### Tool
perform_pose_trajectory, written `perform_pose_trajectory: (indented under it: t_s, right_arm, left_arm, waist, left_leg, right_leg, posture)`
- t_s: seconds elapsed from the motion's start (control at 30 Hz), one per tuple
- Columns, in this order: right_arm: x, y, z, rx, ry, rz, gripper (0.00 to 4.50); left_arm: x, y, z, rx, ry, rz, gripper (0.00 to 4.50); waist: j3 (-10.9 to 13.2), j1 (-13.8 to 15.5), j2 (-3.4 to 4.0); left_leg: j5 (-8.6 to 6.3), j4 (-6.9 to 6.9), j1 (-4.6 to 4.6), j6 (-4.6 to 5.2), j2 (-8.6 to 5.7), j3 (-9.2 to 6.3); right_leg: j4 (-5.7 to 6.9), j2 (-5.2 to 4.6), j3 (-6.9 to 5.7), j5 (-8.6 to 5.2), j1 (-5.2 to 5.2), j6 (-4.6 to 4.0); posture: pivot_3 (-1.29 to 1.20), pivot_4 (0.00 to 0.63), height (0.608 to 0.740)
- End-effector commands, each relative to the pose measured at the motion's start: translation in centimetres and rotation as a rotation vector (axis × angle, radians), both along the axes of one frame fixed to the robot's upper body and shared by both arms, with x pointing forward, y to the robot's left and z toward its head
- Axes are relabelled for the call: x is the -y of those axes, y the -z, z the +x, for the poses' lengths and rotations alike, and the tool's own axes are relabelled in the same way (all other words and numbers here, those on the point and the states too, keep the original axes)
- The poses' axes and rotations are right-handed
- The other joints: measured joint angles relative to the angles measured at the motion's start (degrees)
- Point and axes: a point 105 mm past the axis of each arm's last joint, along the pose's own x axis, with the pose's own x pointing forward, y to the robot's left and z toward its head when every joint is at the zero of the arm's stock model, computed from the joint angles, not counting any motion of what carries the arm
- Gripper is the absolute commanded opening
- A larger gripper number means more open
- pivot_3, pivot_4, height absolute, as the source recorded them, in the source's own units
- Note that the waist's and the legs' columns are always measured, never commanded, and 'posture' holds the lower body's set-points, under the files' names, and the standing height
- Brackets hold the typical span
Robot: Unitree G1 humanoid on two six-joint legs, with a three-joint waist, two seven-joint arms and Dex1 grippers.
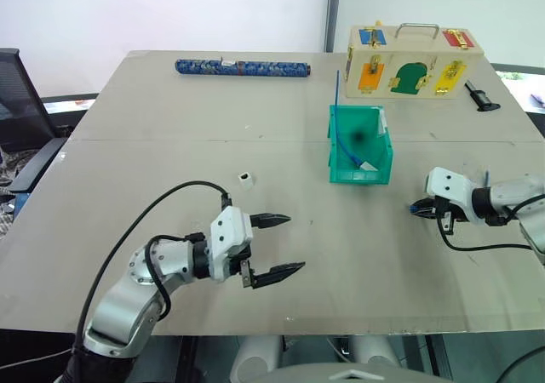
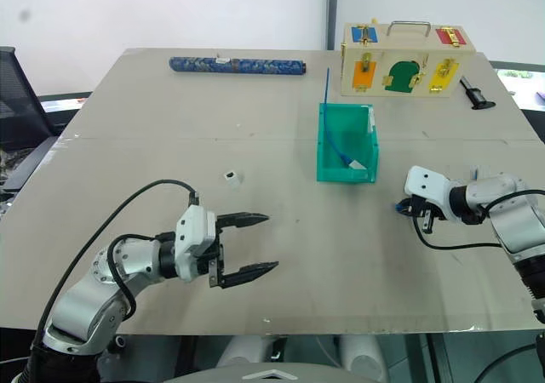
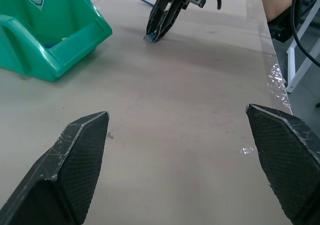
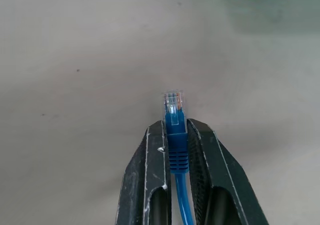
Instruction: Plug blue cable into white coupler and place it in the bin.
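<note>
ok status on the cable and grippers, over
Right gripper shut on blue cable behind its clear plug. Left gripper open, empty. White coupler lies untouched on table; nothing in the way.

Bright even light, soft shadows; sharp focus, slight table (image 1: pixel 170 145) glare

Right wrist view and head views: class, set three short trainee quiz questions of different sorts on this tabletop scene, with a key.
1. True or false: the right end effector is shut on the thin bright-blue cable.
2. The tiny white plastic coupler lies: A in the small teal-green plastic bin; B on the table; C in the left end effector.
3. Fill in: the left end effector's fingers stand ____.
Key: 1 true; 2 B; 3 open.
</note>
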Motion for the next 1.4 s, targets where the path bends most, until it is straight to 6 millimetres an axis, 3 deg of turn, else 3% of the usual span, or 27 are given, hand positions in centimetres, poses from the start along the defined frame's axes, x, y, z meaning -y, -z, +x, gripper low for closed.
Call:
perform_pose_trajectory:
  t_s: [0.03, 0.2, 0.37, 0.47, 0.5, 0.53, 0.57, 0.73, 0.83, 1.07, 1.27, 1.4]
  right_arm:
    - [-3.7, -1.4, -2.1, -0.014, -0.121, 0.065, 0.02]
    - [-11.1, -0.7, -3.6, 0.002, -0.26, 0.116, 0.02]
    - [-17.4, 0.4, -2.0, 0.06, -0.36, 0.117, 0.02]
    - [-19.0, 1.2, -0.5, 0.107, -0.388, 0.102, 1.11]
    - [-19.0, 1.4, -0.4, 0.109, -0.396, 0.101, 1.42]
    - [-18.8, 1.3, -0.2, 0.115, -0.397, 0.11, 2.06]
    - [-18.5, 0.7, -0.3, 0.129, -0.412, 0.145, 2.3]
    - [-17.0, -4.5, -2.7, 0.159, -0.426, 0.488, 4.43]
    - [-14.9, -6.2, -4.5, 0.204, -0.4, 0.606, 4.43]
    - [-9.1, -4.3, -7.0, 0.304, -0.175, 0.556, 4.43]
    - [-6.3, -3.4, -9.1, 0.311, -0.054, 0.497, 4.43]
    - [-5.7, -3.2, -9.7, 0.323, -0.015, 0.467, 4.43]
  left_arm:
    - [-0.3, -0.4, -0.1, 0.045, -0.013, 0.002, 4.5]
    - [-1.5, 0.2, 0.8, 0.062, -0.107, 0.015, 4.5]
    - [-2.2, 1.2, 1.2, 0.076, -0.126, 0.078, 4.5]
    - [-2.8, 2.0, 1.6, 0.074, -0.156, 0.152, 4.5]
    - [-3.0, 2.3, 1.7, 0.071, -0.159, 0.172, 4.5]
    - [-3.1, 2.4, 1.7, 0.06, -0.153, 0.182, 4.5]
    - [-3.1, 2.6, 1.8, 0.043, -0.143, 0.189, 4.5]
    - [-2.3, 2.5, 2.5, 0.009, -0.085, 0.171, 4.5]
    - [-1.8, 2.5, 3.0, 0.013, -0.045, 0.183, 4.5]
    - [-0.4, 2.7, 5.2, 0.025, 0.057, 0.226, 4.5]
    - [1.0, 3.1, 7.4, 0.033, 0.111, 0.253, 4.5]
    - [1.9, 4.1, 8.0, 0.037, 0.166, 0.312, 4.5]
  waist:
    - [0.0, 0.0, 0.03]
    - [0.0, -0.3, 0.05]
    - [0.0, -0.2, 0.04]
    - [0.0, 0.0, 0.03]
    - [0.0, 0.1, 0.03]
    - [0.0, 0.1, 0.03]
    - [0.0, 0.0, 0.03]
    - [0.1, 0.2, 0.08]
    - [0.1, 0.0, 0.1]
    - [0.1, 0.2, 0.08]
    - [0.1, 0.0, 0.07]
    - [0.0, -0.2, 0.04]
  left_leg:
    - [0.0, -0.01, 0.0, 0.0, 0.01, -0.02]
    - [0.0, -0.02, 0.07, 0.0, 0.07, -0.2]
    - [0.0, 0.01, 0.06, -0.01, 0.03, -0.21]
    - [0.01, 0.01, 0.02, -0.02, -0.02, -0.22]
    - [0.01, 0.01, 0.0, -0.02, -0.03, -0.23]
    - [0.01, -0.02, -0.05, -0.03, -0.08, -0.34]
    - [0.0, -0.02, -0.05, -0.03, -0.08, -0.37]
    - [0.0, -0.01, -0.1, -0.02, -0.11, -0.52]
    - [0.0, -0.02, -0.11, -0.02, -0.09, -0.55]
    - [0.0, 0.0, -0.08, -0.01, -0.13, -0.3]
    - [0.0, 0.04, 0.01, -0.01, -0.1, -0.1]
    - [0.0, 0.08, -0.01, -0.01, -0.15, -0.08]
  right_leg:
    - [0.0, 0.01, -0.02, 0.0, 0.0, 0.0]
    - [0.01, 0.05, 0.04, 0.0, -0.01, 0.02]
    - [0.03, 0.05, -0.02, -0.01, -0.01, -0.01]
    - [0.04, 0.04, -0.06, 0.02, -0.03, 0.01]
    - [0.04, 0.04, -0.1, 0.02, -0.03, 0.01]
    - [0.01, -0.02, -0.11, 0.03, -0.05, 0.02]
    - [0.0, -0.02, -0.11, 0.03, -0.05, 0.02]
    - [0.0, -0.05, -0.18, 0.03, -0.06, 0.02]
    - [0.03, -0.03, -0.19, 0.03, -0.07, 0.03]
    - [0.05, 0.0, -0.22, 0.02, -0.01, 0.04]
    - [0.09, 0.08, -0.11, 0.02, 0.01, 0.06]
    - [0.09, 0.08, -0.09, 0.02, 0.02, 0.07]
  posture:
    - [0.0, 0.15, 0.738]
    - [0.0, 0.15, 0.738]
    - [0.0, 0.15, 0.738]
    - [0.0, 0.15, 0.738]
    - [0.0, 0.15, 0.738]
    - [0.0, 0.15, 0.738]
    - [0.0, 0.15, 0.738]
    - [0.0, 0.15, 0.738]
    - [0.0, 0.15, 0.738]
    - [0.0, 0.15, 0.738]
    - [0.0, 0.15, 0.738]
    - [0.0, 0.15, 0.738]
